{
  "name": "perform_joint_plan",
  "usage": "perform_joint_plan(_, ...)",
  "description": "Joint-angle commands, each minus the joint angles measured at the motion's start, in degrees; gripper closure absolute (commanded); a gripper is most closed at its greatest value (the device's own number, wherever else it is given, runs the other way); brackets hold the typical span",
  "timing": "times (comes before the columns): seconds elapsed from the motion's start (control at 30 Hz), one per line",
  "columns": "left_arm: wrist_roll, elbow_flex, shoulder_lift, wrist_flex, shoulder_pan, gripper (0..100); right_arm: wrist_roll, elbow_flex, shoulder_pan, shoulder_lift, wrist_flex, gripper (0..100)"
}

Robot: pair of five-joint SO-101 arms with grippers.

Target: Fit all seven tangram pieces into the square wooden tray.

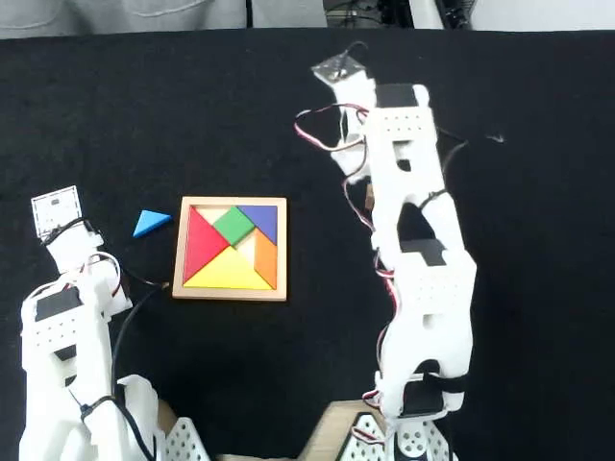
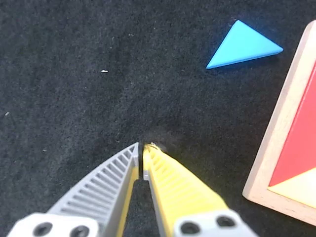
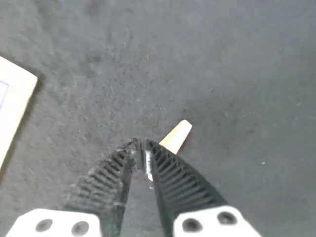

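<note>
The square wooden tray (image 1: 231,290) holds red, yellow, green, dark blue and orange pieces. A light blue triangle (image 1: 151,223) lies on the black table just left of it. In the left wrist view my left gripper (image 2: 142,148) is shut and empty, a short way from the light blue triangle (image 2: 244,45) and beside the tray's corner (image 2: 276,158). My right gripper (image 3: 143,143) is shut over the cloth to the right of the tray. A pale tan piece (image 3: 177,136) sticks out past one fingertip; I cannot tell whether they touch. The right arm (image 1: 408,192) hides most of that piece.
The left arm (image 1: 67,317) stands at the table's front left, the right arm's base (image 1: 413,423) at the front centre. Open black cloth lies beyond the tray and along the right side. The tray's edge (image 3: 12,103) shows pale in the right wrist view.
</note>
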Motion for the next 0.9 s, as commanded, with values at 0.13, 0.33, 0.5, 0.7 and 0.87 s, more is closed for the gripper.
perform_joint_plan(0.13,0.4,-0.1,-0.7,-0.9,0.7,97,3.6,4.4,3.6,-2.5,-1.6,98.8)
perform_joint_plan(0.33,0.4,-0.1,-0.9,-0.9,0.7,97,5.7,7.1,10.6,-6.5,0.7,98.8)
perform_joint_plan(0.5,0.4,-0.1,-1.0,-0.9,0.7,97,6.3,8.7,10.7,-13.5,2.8,98.8)
perform_joint_plan(0.7,0.4,-0.1,-0.8,-0.9,0.5,97,9.5,10.2,8.4,-16.7,0.6,98.0)
perform_joint_plan(0.87,0.4,1.8,-0.8,-4.5,0.6,97,20.0,15.5,4.7,-12.3,1.1,78.8)
